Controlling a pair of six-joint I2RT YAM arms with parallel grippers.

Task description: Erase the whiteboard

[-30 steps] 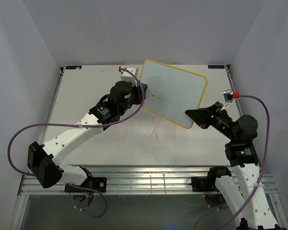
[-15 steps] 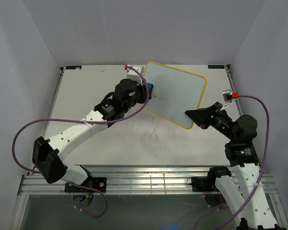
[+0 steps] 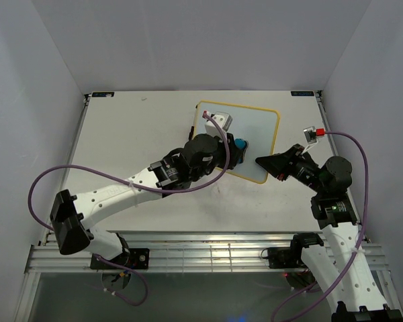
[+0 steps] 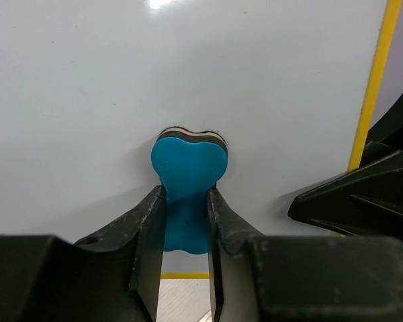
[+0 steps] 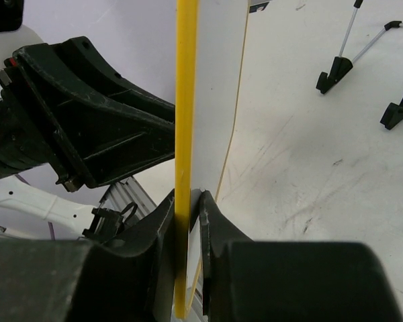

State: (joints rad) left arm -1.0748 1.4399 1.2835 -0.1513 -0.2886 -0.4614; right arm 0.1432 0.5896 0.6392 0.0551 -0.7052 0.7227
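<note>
The whiteboard [image 3: 255,127] sits just right of centre in the upper half of the top view, tilted, with its yellow frame showing on all sides. Its lower right corner is pinched by the right gripper [image 3: 260,162]. In the right wrist view the board [image 5: 186,100] is seen edge-on as a yellow strip running from the top of the frame down the middle. The right gripper [image 5: 188,201] is clamped on that edge, the jaws nearly together with only the board's thickness between them. The white face turns to the right of that strip. The pale table [image 5: 309,168] lies beyond it, with thin metal legs [image 5: 336,64] ending in black feet at the upper right.

The left gripper [image 3: 236,149] is over the board's lower middle in the top view, holding a blue eraser [image 3: 240,143]. In the left wrist view the eraser [image 4: 188,157] stands at centre frame. Its rounded top is pressed flat to the white face [image 4: 188,67], with a dark felt layer showing at the contact line. The left gripper [image 4: 187,201] is narrowed on the eraser's waist, both fingers [image 4: 148,221] touching its sides. No writing is visible on the part of the board seen there. The yellow frame runs down the right side of this view, and the black right gripper [image 4: 363,194] reaches in beside it.
</note>
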